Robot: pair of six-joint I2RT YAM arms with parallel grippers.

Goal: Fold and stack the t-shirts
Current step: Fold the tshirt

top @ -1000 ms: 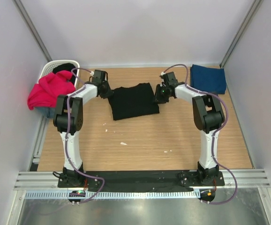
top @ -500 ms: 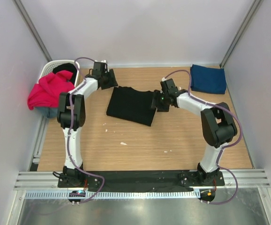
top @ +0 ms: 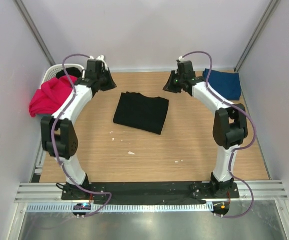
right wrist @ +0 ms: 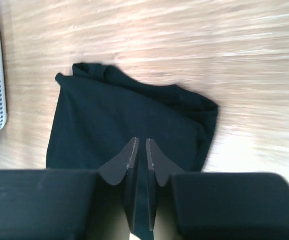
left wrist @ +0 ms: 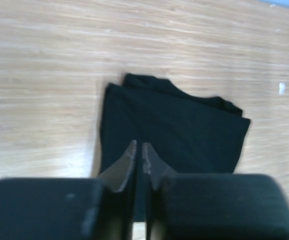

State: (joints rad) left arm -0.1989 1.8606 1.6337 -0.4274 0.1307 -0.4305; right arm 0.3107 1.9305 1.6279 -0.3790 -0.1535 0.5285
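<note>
The folded black t-shirt (top: 142,112) is seen lying askew mid-tabletop (top: 184,145), touched by neither arm. The left end effector (left wrist: 138,147) and right end effector (right wrist: 142,142) are held above it, jaws nearly together and empty. Should only its top layer be pinched for stacking on the navy t-shirt (top: 222,83), the fold could be undone. The surface is pale wood, enclosed by white walls.

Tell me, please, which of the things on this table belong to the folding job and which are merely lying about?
Part of the job:
- black t-shirt, folded at mid-table
- navy t-shirt, folded in the far right corner
- magenta-red t-shirt, draped over the white basket

Just lying about:
- white basket
- small white scraps on the wooden table
</note>
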